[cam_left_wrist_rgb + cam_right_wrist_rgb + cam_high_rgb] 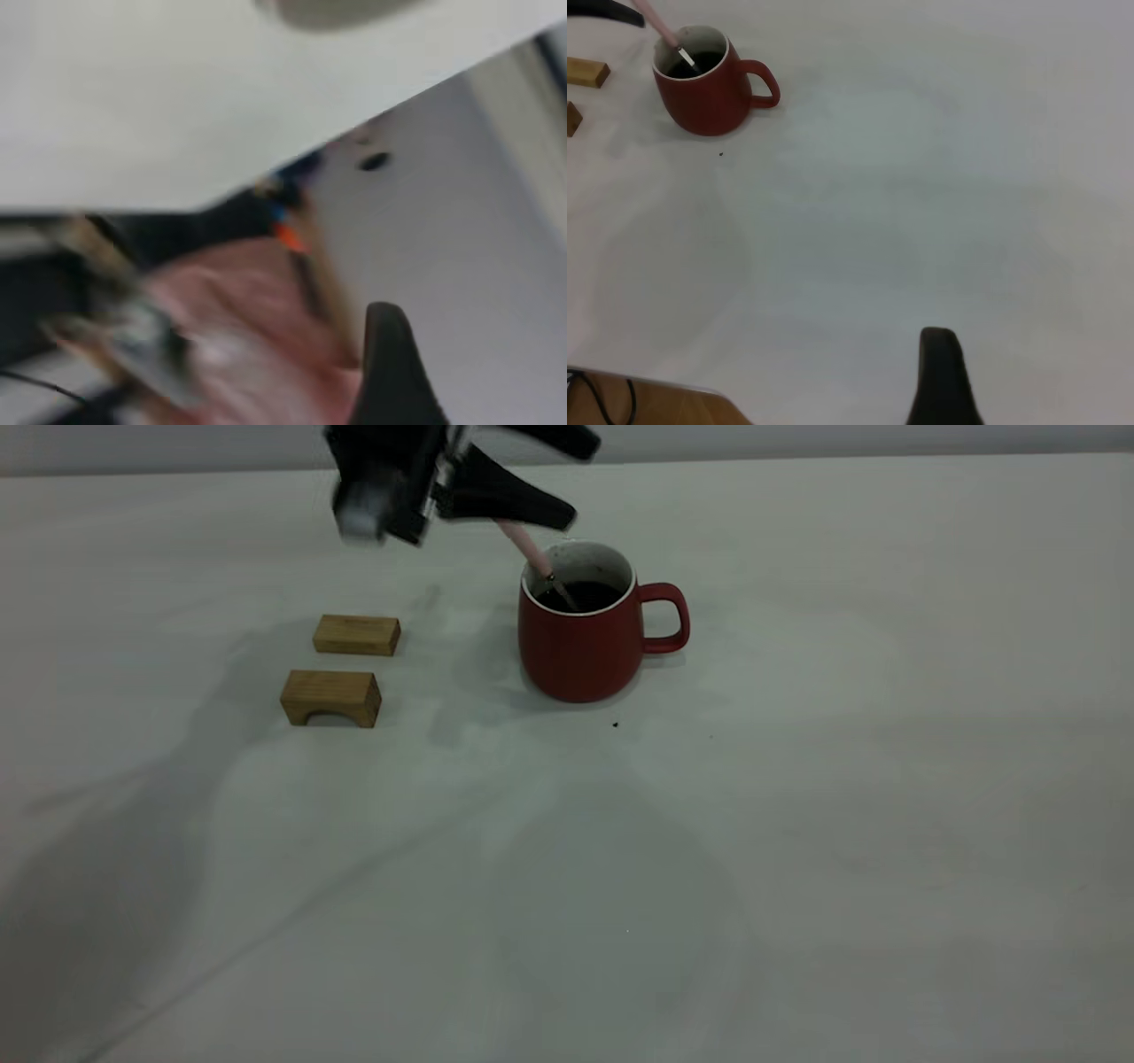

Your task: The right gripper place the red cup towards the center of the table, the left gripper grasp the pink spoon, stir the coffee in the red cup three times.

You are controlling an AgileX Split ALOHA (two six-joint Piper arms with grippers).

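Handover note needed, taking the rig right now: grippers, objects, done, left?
Left gripper: above the red cup, open near the pink spoon; the spoon slants down into the coffee.
Right gripper: pulled back, far from the cup, holding nothing; only one finger shows, so open or shut is unclear.
Cup stands upright on the table, handle toward the right arm's side. Two wooden blocks lie on the left arm's side, untouched.
Done: cup placed, spoon grasped and dipped.
Left: the stirs; the count so far is not readable here.
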